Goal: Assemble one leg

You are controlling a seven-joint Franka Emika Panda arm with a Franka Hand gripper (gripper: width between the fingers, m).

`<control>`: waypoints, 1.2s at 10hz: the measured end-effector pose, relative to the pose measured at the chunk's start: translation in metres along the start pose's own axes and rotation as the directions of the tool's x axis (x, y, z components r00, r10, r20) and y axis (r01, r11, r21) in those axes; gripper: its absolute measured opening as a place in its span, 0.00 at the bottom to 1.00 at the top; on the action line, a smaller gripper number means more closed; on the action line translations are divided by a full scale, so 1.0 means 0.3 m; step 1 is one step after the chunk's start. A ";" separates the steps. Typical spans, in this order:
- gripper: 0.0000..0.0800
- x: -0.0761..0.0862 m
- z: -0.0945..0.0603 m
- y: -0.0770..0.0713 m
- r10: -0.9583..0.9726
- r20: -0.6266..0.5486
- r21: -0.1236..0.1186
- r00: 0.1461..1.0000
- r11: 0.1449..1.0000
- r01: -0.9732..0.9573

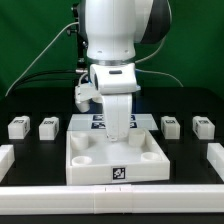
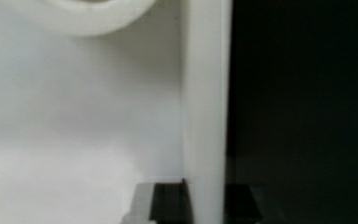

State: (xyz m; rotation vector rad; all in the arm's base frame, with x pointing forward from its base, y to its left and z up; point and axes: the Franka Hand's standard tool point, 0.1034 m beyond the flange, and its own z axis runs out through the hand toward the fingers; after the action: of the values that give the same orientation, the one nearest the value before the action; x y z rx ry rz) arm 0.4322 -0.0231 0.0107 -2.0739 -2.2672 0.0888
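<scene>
Four small white legs lie in a row on the black table: two at the exterior view's left (image 1: pixel 18 127) (image 1: pixel 48 127) and two at its right (image 1: pixel 171 126) (image 1: pixel 203 127). None is held. The large white square tray (image 1: pixel 85 165) sits at the front middle. My gripper (image 1: pixel 118 133) is down at the tray's back wall. In the wrist view the gripper (image 2: pixel 208 202) has its dark fingers (image 2: pixel 169 206) on either side of the tray's thin upright wall (image 2: pixel 202 100), tight against it. A round corner hole (image 2: pixel 96 10) of the tray shows beside the wall.
The marker board (image 1: pixel 97 121) lies just behind the tray, partly hidden by the arm. White rails border the table at the front (image 1: pixel 110 200), the left (image 1: pixel 8 158) and the right (image 1: pixel 215 155). Cables hang behind the arm.
</scene>
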 end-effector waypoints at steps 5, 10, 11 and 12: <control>0.09 0.079 -0.007 0.123 0.015 -0.006 -0.023 1.000 1.000 -0.015; 0.09 0.108 -0.011 0.160 0.027 -0.011 -0.035 1.000 0.999 -0.028; 0.09 0.108 -0.011 0.160 0.027 -0.011 -0.035 1.000 0.999 -0.028; 0.09 0.115 -0.011 0.162 0.040 -0.012 -0.035 0.999 0.999 -0.041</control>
State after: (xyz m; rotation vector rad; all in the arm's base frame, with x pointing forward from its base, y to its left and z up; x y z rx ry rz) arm 0.4776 0.0154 0.0101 -2.1323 -2.2363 0.0397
